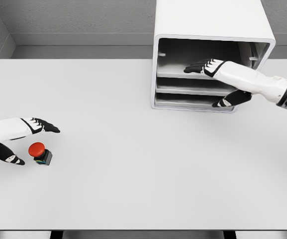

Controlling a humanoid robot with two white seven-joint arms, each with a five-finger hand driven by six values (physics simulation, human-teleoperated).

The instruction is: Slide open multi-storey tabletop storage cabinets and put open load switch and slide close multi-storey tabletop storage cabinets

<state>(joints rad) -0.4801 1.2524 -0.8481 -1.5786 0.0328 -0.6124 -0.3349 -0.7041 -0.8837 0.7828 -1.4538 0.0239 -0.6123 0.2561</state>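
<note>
One switch [40, 152], one cabinet [210, 55], two open hands.

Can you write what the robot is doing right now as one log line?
left hand: open, beside red switch | right hand: open, in front of cabinet | switch: on table

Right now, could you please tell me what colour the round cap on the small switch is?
Red, on a dark square base; the red round cap shows in the head view.
</note>
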